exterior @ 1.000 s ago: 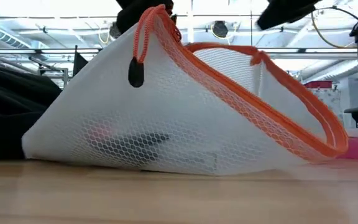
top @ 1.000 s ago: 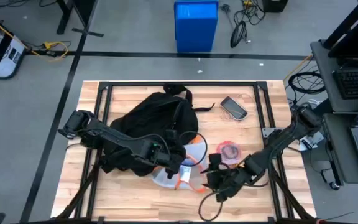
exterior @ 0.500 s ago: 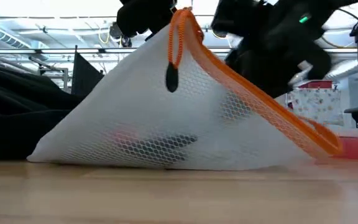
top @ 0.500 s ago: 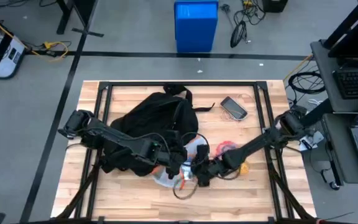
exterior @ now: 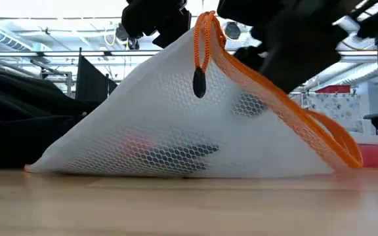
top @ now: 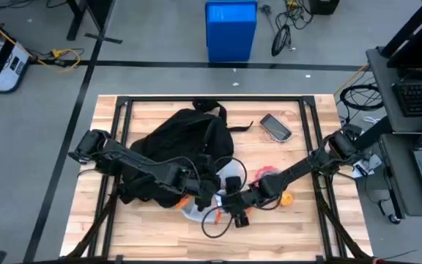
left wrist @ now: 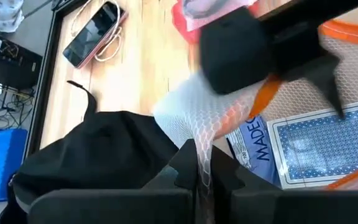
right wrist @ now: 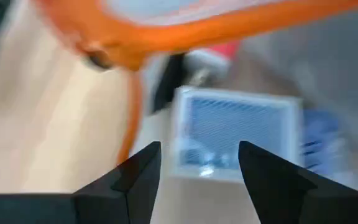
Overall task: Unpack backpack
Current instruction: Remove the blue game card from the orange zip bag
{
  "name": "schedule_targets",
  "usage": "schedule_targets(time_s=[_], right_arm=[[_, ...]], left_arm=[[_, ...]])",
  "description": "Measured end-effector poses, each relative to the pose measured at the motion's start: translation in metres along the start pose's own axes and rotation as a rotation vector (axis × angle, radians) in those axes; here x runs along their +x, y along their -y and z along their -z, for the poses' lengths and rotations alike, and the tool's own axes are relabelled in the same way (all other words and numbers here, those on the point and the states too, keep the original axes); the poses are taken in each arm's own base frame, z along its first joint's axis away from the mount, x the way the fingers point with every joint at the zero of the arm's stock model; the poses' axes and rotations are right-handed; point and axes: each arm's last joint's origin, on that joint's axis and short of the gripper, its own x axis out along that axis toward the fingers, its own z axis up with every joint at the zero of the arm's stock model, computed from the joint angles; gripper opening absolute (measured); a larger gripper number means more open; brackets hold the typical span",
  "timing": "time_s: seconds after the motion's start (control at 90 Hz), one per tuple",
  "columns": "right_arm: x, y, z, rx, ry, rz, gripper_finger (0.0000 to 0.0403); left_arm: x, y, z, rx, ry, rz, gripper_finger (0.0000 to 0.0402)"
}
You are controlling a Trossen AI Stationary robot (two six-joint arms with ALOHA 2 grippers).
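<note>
Wooden tabletop (top: 152,220) inside a black frame, grey lab floor around it, w/ a blue bin (top: 231,31) beyond the far edge. You were roughly mid-task, by the look of it: a phone (top: 275,126) and a pink item (top: 269,177) already lay out on the wood, and a white mesh pouch (exterior: 176,124) w/ orange trim sat just beside the backpack (top: 182,143), still being dealt with. Whether more stayed inside the backpack couldn't be told.

Left gripper (left wrist: 202,171) had its fingers pressed together on a fold of the pouch's mesh, lifting it into a peak. Right gripper (right wrist: 197,165) hung fingers spread at the pouch's open mouth, over a blue patterned box (right wrist: 229,134) inside, nothing gripped.

Backpack: big, black, soft, slumped flat on the table's left-centre, straps trailing toward the far edge, partly under the left arm.
</note>
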Motion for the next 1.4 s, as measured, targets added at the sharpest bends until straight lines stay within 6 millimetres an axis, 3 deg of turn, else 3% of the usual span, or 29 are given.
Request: schedule_targets(time_s=[0.122,0.289,0.467,0.622,0.767,1.167,1.4], right_arm=[[-0.001,-0.011,0.003,-0.008,0.008,0.026,0.0201],[-0.001,-0.003,-0.001,0.025,0.065,0.162,0.0205],[0.005,0.001,-0.001,0.045,0.06,0.149,0.0249],[0.03,0.0,0.004,0.034,0.068,0.149,0.0296],[0.049,-0.004,0.008,0.032,0.089,0.124,0.0316],[0.054,0.001,0.01,0.057,0.069,0.135,0.0316],[0.055,0.004,0.011,0.084,0.064,0.142,0.0268]], left_arm=[[0.0,0.0,0.0,0.005,0.002,0.0,0.0],[0.0,-0.001,0.0,0.003,0.0,-0.001,0.0],[0.0,-0.001,-0.001,-0.003,0.013,-0.002,0.0],[0.0,-0.001,-0.003,-0.015,0.03,0.005,0.0],[0.0,0.0,-0.002,-0.014,0.02,0.009,0.0],[0.0,0.0,-0.002,-0.012,0.022,0.011,0.0],[0.0,-0.001,-0.002,-0.012,0.023,0.009,0.0]])
